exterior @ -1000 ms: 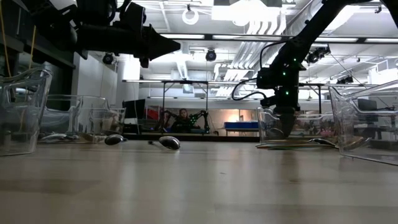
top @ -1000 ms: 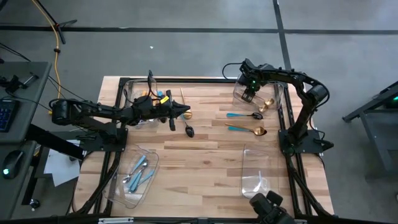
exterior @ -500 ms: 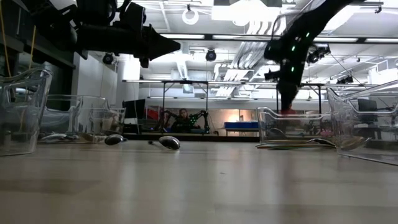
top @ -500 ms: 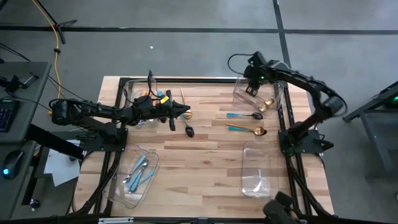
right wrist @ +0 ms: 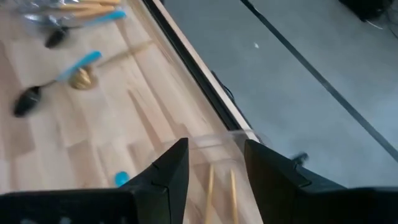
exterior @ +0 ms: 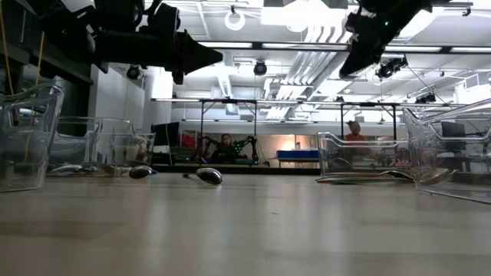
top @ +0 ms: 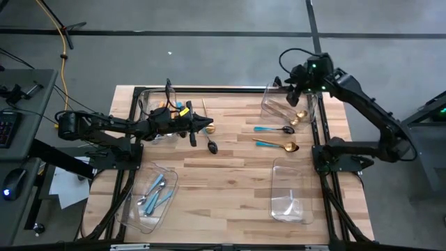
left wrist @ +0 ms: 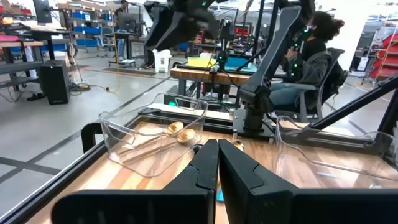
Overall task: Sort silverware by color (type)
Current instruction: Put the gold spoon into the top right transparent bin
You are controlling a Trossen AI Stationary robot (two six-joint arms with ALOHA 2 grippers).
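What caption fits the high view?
Right claw open above the far-right bin; left claw shut mid-table.

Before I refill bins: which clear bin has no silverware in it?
The bin at the near right of the table. The other three each hold pieces; this one shows only bare plastic.

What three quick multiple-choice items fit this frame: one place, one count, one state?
1. Where is the right hand?
A. above the upper-right bin
B. over the lower-left bin
C. down on the table's middle

2. How many clear bins stand on the table?
A. two
B. four
C. six

3. How is the left hand?
A. wide open
B. shut
C. gripping a fork

Key: 1 A, the high view shows it raised over that bin. 2 B, one bin sits near each corner. 3 B, the left wrist view shows its fingers pressed together with nothing between them.
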